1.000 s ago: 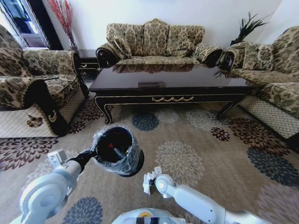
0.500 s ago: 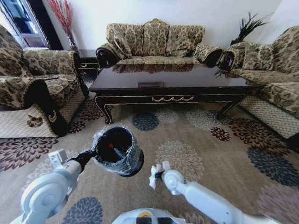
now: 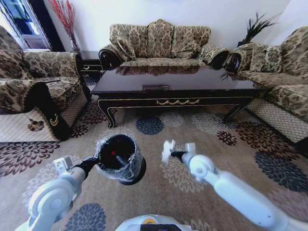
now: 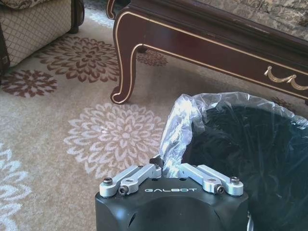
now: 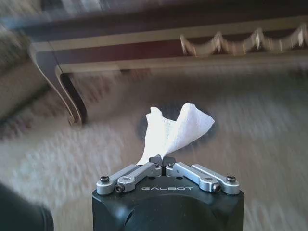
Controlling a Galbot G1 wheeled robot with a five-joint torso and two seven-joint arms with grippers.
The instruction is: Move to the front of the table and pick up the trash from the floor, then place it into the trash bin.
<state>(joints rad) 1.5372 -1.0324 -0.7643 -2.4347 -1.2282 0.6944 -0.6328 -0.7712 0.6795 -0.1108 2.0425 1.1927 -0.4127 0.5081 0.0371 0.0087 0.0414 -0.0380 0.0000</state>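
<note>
The trash bin (image 3: 120, 160), black and lined with a crinkly clear bag, hangs off the floor (image 3: 202, 144) in front of the table (image 3: 175, 87). My left gripper (image 3: 95, 161) is shut on its rim; in the left wrist view the left gripper (image 4: 166, 166) pinches the bag edge of the trash bin (image 4: 240, 159). A red spot (image 3: 113, 154) shows inside the bin. My right gripper (image 3: 172, 155) is to the right of the bin at about rim height, shut on trash, a crumpled white paper (image 3: 167, 149). The right wrist view shows the right gripper (image 5: 162, 164) clamped on the paper (image 5: 171, 127), facing the table's apron (image 5: 144, 48).
Patterned sofas stand around the table: one on the left (image 3: 33, 91), one behind it (image 3: 161, 43), one on the right (image 3: 284, 82). A curved table leg (image 4: 126, 72) is close to the bin. Open carpet lies to the right (image 3: 260, 159).
My right arm has swung up and forward with the white paper, from near my base to beside the bin's right. The bin and left gripper have barely moved.
</note>
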